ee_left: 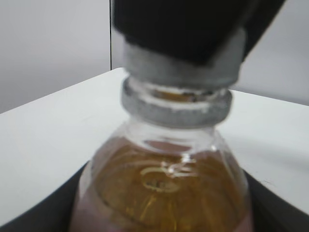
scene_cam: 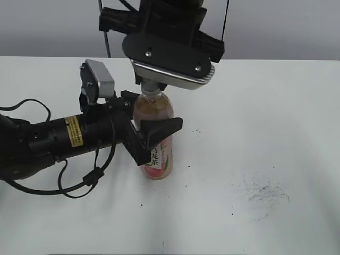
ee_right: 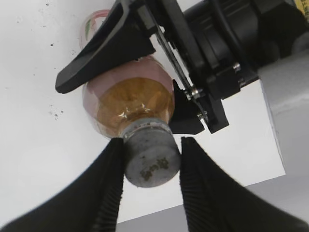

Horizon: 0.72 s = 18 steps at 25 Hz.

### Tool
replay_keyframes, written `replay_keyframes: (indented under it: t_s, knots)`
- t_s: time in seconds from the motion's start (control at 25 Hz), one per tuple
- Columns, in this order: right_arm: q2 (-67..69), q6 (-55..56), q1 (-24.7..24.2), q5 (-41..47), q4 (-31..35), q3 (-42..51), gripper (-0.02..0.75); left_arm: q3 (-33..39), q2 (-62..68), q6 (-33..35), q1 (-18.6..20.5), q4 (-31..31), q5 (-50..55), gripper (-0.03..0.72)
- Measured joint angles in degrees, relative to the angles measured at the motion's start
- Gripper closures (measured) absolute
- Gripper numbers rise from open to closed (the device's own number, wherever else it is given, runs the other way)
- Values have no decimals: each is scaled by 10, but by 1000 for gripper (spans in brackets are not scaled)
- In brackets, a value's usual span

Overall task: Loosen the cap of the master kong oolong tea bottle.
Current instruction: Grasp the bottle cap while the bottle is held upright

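Observation:
The master kong oolong tea bottle [scene_cam: 156, 159] stands upright on the white table, with amber tea and a pink-and-white label. My left gripper [scene_cam: 150, 123] comes in from the left and is shut on the bottle's body just below the shoulder. In the left wrist view the bottle [ee_left: 164, 183] fills the frame between the jaws [ee_left: 159, 215]. The grey cap [ee_right: 150, 162] sits between the ribbed fingers of my right gripper [ee_right: 152, 142], which comes down from above and is closed against both its sides. In the exterior view the cap shows below the right wrist [scene_cam: 170, 58].
The white table [scene_cam: 276, 117] spreads out to the right and front. Dark scuff marks [scene_cam: 263, 194] lie at the front right. The left arm's black cables [scene_cam: 79, 183] loop over the table at the left. A grey wall stands behind the table's far edge.

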Motion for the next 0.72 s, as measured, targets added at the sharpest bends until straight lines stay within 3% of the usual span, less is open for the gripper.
replay_keyframes:
  t_s: [0.28,0.52,0.72]
  knots:
    - [0,114,-1,0,14,0,408,0,0,-2,0,-2,0,244]
    - [0,207,0,0,25,0,254,0,0,-2,0,-2,0,244]
    - [0,375,0,-9,22,0,219,0,0,-2,0,-2,0,244]
